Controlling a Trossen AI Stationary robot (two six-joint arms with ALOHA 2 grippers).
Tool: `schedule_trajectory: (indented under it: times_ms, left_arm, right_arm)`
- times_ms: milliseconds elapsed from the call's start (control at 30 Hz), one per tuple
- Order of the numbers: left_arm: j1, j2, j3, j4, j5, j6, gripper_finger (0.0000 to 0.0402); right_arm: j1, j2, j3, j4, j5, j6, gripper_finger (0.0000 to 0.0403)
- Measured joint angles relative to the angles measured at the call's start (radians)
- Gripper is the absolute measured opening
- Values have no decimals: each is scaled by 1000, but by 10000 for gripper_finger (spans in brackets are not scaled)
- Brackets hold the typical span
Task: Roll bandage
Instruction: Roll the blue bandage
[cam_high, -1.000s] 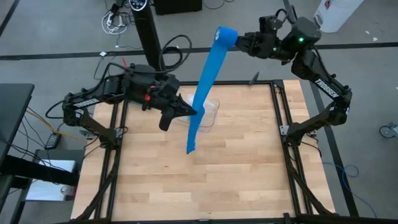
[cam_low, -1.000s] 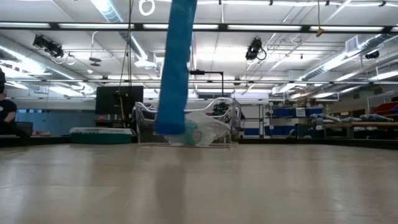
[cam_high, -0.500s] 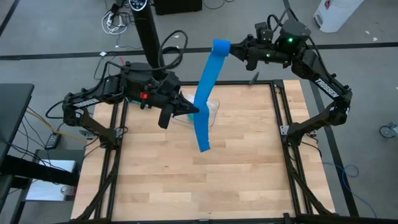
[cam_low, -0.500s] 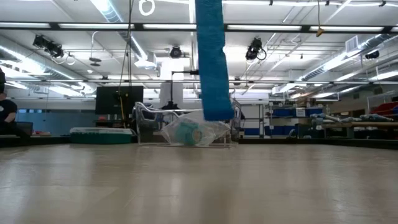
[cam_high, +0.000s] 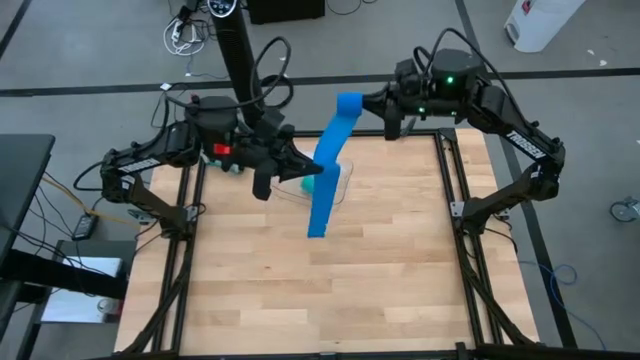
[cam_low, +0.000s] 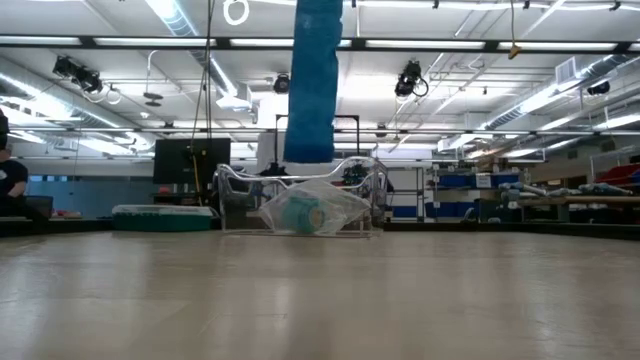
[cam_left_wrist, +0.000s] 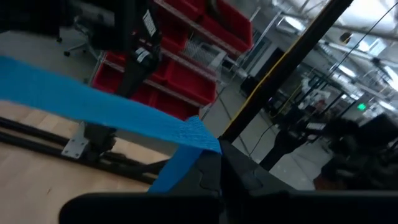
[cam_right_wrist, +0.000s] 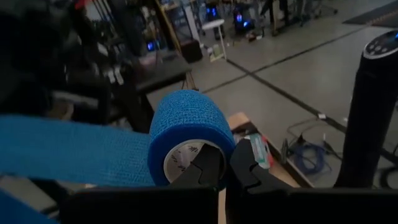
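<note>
The bandage is a bright blue roll (cam_high: 350, 103) with a long strip (cam_high: 328, 160) unwound from it. My right gripper (cam_high: 372, 103) is shut on the roll, high above the table's far edge. The strip runs down to my left gripper (cam_high: 316, 179), which is shut on it above the table's far middle. Below that gripper the strip's free end (cam_low: 309, 150) hangs clear of the table. The roll's white core (cam_right_wrist: 181, 159) shows in the right wrist view. My left gripper pinches the strip partway along its length (cam_left_wrist: 200, 138) between its two fingertips, coming from the table's left. The part leading up to the roll is nearly straight. The tail (cam_high: 319, 220) hangs below the fingers, off the table. My right gripper holds the roll at its open core end (cam_right_wrist: 198, 163), coming level from the table's right. One finger (cam_right_wrist: 209, 167) lies over the core's opening and the other (cam_right_wrist: 249, 163) beside the roll's outer wall. The roll is lifted clear, its axis about level.
A clear plastic container (cam_high: 338, 178) with a small teal-green roll (cam_low: 300, 212) stands at the table's far middle, under the strip. A green-and-white box (cam_low: 165, 212) lies far left. A person (cam_low: 10, 180) sits beyond the table.
My right gripper has carried the roll down and toward my left gripper. The strip's free end has swung toward the table's right and back, and now hangs higher above the table. My left gripper keeps its hold and has turned a little.
</note>
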Motion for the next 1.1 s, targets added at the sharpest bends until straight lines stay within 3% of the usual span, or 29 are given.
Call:
schedule_trajectory:
  times_ms: [367, 667, 833, 1100]
  left_arm:
    - [74, 0, 3, 163, 60, -125, 6]
    - [88, 14, 5, 188, 77, -169, 6]
    - [85, 25, 5, 189, 127, -196, 6]
    - [85, 23, 5, 200, 169, -200, 6]
  right_arm:
    - [108, 0, 0, -83, 124, 17, 0]
    - [153, 46, -1, -107, 187, 25, 0]
    - [122, 44, -1, -59, 254, 26, 0]
    - [-10, 9, -1, 15, 219, 53, 0]
